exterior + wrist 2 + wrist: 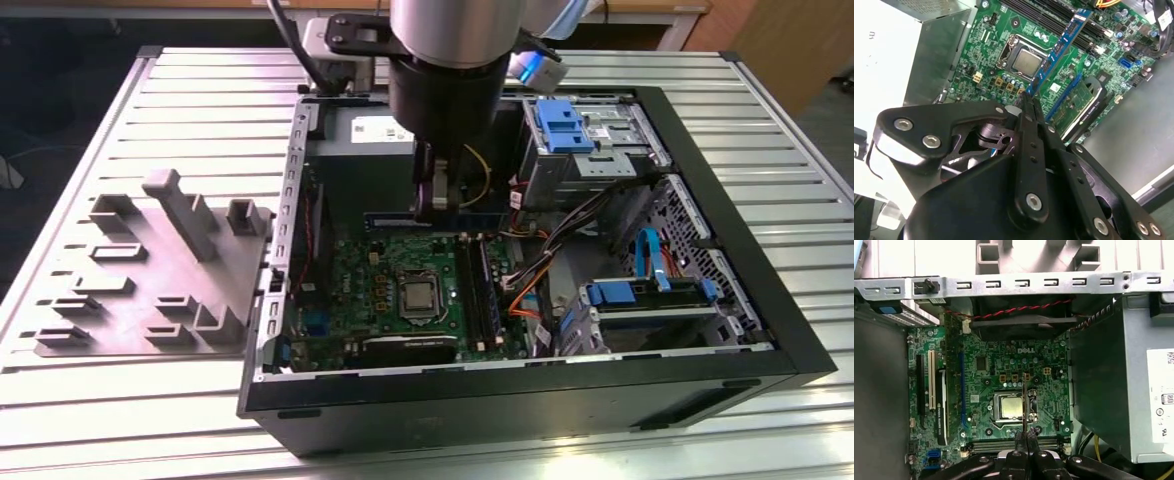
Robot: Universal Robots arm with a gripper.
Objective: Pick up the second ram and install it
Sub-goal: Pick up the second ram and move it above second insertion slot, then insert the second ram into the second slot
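The memory stick (1056, 50) is gripped between the closed fingers of the gripper (1026, 105) and held above the green board (979, 45); its long axis appears to be set crosswise to the black slots (1044, 15), which lie just beyond the fingertips.

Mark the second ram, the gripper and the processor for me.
second ram (1059, 47): second wrist view, mid-length of the blue stick.
gripper (1026, 102): second wrist view, between the fingertips.
processor (1010, 407): first wrist view, centre of its metal lid.
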